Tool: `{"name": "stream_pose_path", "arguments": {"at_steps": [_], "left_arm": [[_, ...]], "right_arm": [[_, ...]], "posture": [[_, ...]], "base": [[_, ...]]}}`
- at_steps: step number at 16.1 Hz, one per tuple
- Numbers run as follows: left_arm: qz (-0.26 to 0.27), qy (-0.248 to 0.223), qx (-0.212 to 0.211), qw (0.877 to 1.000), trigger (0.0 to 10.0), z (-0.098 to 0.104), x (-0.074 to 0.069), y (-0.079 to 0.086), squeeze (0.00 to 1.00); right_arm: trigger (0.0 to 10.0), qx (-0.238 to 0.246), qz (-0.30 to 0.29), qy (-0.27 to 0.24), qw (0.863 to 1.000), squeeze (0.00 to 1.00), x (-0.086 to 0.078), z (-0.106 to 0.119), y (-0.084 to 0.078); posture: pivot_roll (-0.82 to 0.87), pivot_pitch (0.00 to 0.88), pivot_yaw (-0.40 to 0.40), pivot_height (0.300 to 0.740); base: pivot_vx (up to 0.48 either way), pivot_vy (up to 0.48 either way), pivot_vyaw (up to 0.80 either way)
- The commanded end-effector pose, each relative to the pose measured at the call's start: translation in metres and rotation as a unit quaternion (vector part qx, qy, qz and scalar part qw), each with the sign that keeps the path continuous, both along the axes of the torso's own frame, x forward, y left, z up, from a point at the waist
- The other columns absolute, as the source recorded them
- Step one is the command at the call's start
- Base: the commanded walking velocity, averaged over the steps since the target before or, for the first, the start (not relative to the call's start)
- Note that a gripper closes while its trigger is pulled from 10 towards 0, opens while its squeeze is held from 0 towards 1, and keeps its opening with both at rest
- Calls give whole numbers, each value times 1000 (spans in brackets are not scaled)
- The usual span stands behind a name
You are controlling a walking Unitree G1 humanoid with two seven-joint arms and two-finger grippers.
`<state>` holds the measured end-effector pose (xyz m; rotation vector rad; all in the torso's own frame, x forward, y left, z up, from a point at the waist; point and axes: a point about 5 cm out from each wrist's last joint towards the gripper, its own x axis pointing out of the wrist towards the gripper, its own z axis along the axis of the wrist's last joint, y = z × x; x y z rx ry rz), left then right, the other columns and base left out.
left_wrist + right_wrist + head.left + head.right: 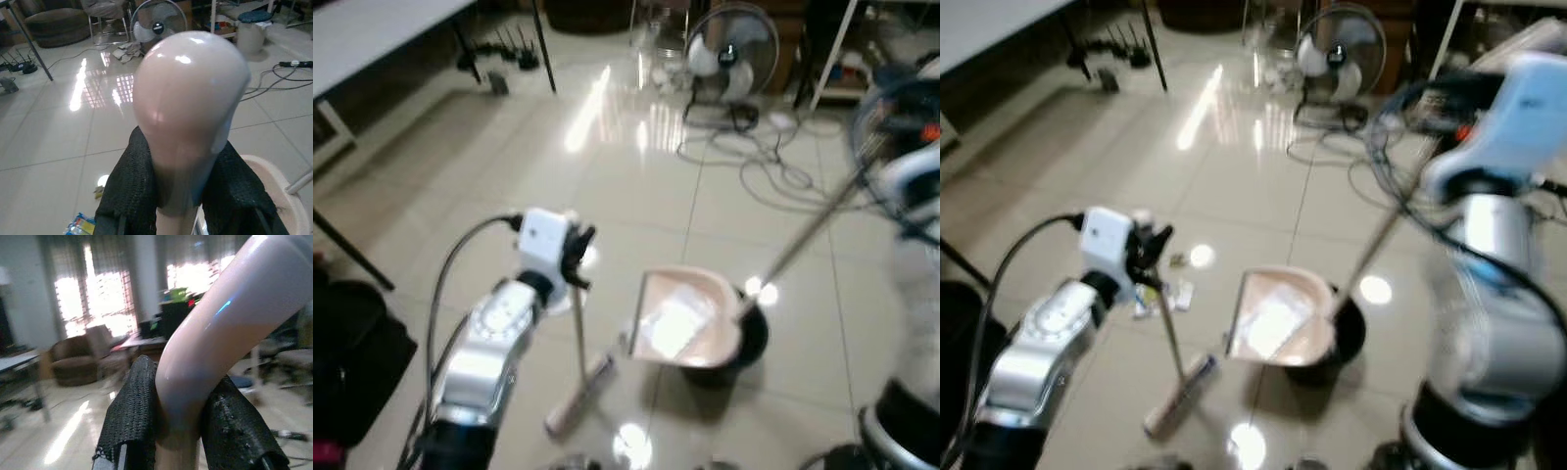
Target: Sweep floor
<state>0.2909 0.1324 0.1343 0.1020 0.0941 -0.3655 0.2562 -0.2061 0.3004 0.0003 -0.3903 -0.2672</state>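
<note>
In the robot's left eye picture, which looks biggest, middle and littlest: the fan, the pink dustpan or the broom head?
As they look there:
1. dustpan, largest
2. fan, smaller, but it stands farther back, so its true size may well differ
3. broom head, smallest

Left arm extends forward and low; the left gripper [1151, 257] is clamped on the top of the broom handle [578, 328], black fingers [124, 196] pressing both sides. Right arm is raised at the side; the right gripper [181, 431] grips the dustpan handle [230, 318] between both fingers.
</note>
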Motion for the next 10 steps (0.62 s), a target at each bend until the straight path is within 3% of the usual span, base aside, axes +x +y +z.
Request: {"name": "stream_pose_path", "arguments": {"at_steps": [1,2,5,7,10], "left_arm": [[12,-11,-1,1000,10000,6,2,7,0],[13,-17,4,1000,10000,7,3,7,0],[17,-22,-8,1000,10000,11,5,7,0],[15,-38,14,999,10000,15,7,7,0],[8,-43,10,999,10000,16,7,6,0]], "right_arm": [[10000,-3,7,-7,1000,0,-2,4,1],[10000,-2,3,-4,1000,0,-2,2,-1],[10000,-1,-5,7,1000,0,-3,-3,-3],[10000,1,-6,15,1000,0,-3,-7,-4],[10000,4,-8,19,1000,0,-3,-8,-5]], "posture": [[-92,94,78,740],[-91,94,78,740],[-91,98,81,740],[-88,99,80,740],[-85,101,80,740]], "base": [[0,480,0],[0,465,0],[0,0,0],[0,0,0],[80,0,0]]}}
